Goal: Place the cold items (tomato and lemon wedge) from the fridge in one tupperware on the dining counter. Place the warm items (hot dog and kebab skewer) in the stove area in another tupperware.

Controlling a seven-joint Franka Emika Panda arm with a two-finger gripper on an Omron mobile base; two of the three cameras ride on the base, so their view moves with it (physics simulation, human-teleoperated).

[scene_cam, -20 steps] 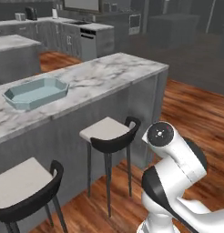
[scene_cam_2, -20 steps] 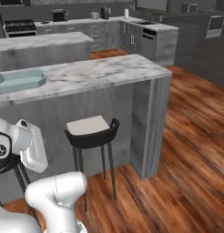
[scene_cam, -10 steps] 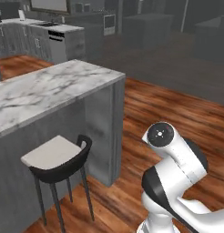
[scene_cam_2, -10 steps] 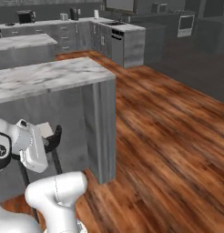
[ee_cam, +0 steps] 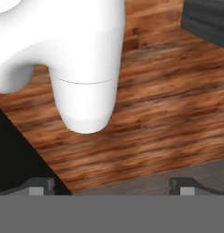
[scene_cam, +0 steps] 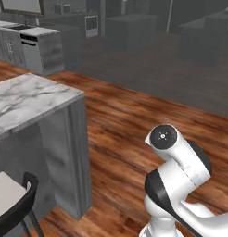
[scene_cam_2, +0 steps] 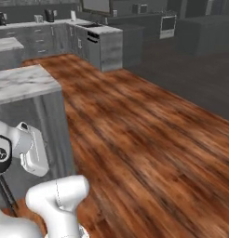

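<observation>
The long white marble worktop with grey veins (scene_cam: 28, 99) looks smooth and polished over a matt plain grey base (scene_cam: 65, 152). The reddish-brown plank floor (scene_cam_2: 149, 139) shows streaky wood grain with a soft sheen. The black-backed stool (scene_cam: 14, 203) carries a matt pale seat.

The floor (scene_cam_2: 153, 139) is shiny brown wood with dark streaks, and it fills most of the room. Far back, the room turns dim and grey. A row of grey cabinets (scene_cam_2: 56, 37) with a pale top runs along the back wall, ending in a block with a dark vent panel (scene_cam: 39, 46). A dark stool (scene_cam: 11, 208) with a pale seat stands low on the left.
</observation>
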